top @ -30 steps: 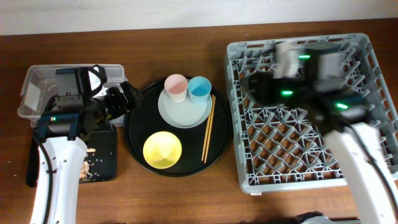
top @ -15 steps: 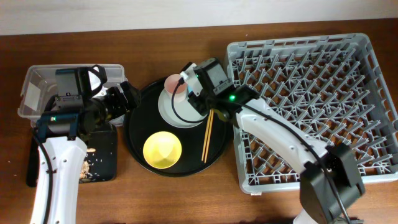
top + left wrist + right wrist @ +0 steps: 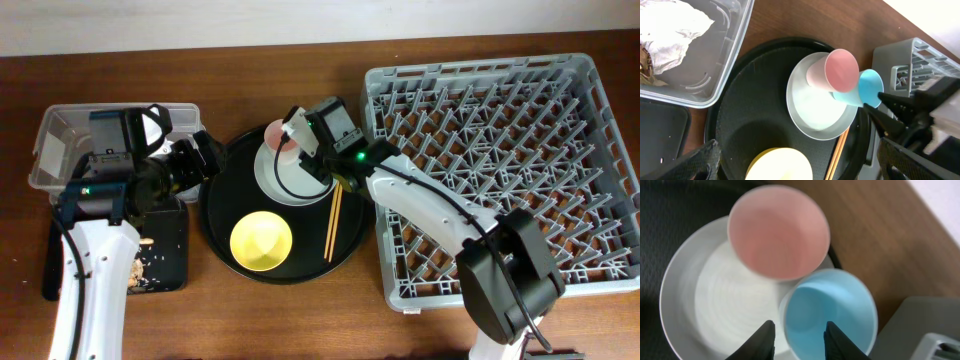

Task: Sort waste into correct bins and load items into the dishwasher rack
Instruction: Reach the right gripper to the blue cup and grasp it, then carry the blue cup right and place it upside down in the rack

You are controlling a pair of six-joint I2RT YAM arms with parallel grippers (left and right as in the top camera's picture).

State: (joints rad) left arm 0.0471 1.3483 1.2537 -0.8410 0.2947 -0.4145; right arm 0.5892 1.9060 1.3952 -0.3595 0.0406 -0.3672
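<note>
A pink cup (image 3: 278, 135) and a light blue cup (image 3: 867, 87) stand on a pale plate (image 3: 280, 185) on the round black tray. My right gripper (image 3: 310, 150) is partly open at the blue cup's rim and hides the blue cup from overhead. In the right wrist view its fingers (image 3: 801, 342) straddle the left rim of the blue cup (image 3: 840, 315), beside the pink cup (image 3: 777, 235). The yellow bowl (image 3: 261, 240) and chopsticks (image 3: 334, 225) lie on the same tray. My left gripper (image 3: 200, 155) is open and empty at the tray's left edge. The napkin (image 3: 670, 25) lies in the clear tub (image 3: 60, 130).
The grey dishwasher rack (image 3: 500, 170) fills the right side. The flat black tray (image 3: 165, 250) with food scraps (image 3: 140, 270) lies in front of the tub. The round black tray (image 3: 215, 215) sits in the middle. A brown wrapper edge (image 3: 645, 62) shows in the tub.
My right arm has swung left from above the rack to the cups on the round tray and has come down close over the blue cup. The left arm has not moved.
</note>
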